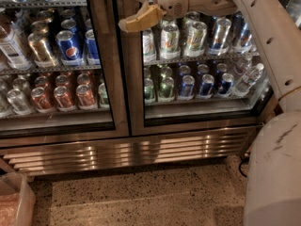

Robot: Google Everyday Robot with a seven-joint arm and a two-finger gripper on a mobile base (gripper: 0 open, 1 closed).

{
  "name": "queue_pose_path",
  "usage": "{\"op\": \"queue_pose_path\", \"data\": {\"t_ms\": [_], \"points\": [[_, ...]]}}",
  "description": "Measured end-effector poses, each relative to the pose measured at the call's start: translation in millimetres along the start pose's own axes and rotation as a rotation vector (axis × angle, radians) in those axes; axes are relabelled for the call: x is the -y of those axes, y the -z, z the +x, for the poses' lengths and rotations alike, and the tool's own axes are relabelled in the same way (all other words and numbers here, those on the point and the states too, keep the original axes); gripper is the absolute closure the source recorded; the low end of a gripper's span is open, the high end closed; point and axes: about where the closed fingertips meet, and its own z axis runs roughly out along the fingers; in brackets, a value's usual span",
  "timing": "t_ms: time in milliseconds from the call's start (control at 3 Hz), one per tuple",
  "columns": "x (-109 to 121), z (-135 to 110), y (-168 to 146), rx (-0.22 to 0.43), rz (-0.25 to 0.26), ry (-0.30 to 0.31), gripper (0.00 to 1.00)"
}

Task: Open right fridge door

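The right fridge door [134, 102] is a steel-framed glass door, standing shut, with green, silver and blue cans behind its pane. My gripper [130, 6] is at the top of the view, in front of the door's left frame edge by the centre post. Its tan fingers [141, 19] are spread apart, one above the other, with the frame strip behind them. I cannot make out the door's handle at that spot. My white arm [263, 27] runs in from the right across the top of the pane.
The left door [106, 79] is shut, with Pepsi and orange cans behind it. A steel vent grille [131, 152] runs below both doors. A translucent bin [16, 201] sits on the floor at lower left. My white base [275, 173] fills the lower right, with cables [242, 166] beside it.
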Motion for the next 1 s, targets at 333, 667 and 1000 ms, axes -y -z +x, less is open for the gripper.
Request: {"op": "queue_pose_path", "data": {"t_ms": [333, 667, 1000], "points": [[-2.7, -5.6, -18.2, 0.038, -0.052, 0.002, 0.34], [-2.8, -5.6, -17.5, 0.038, -0.052, 0.002, 0.33], [-4.0, -6.7, -20.1, 0.047, -0.066, 0.002, 0.51]]}}
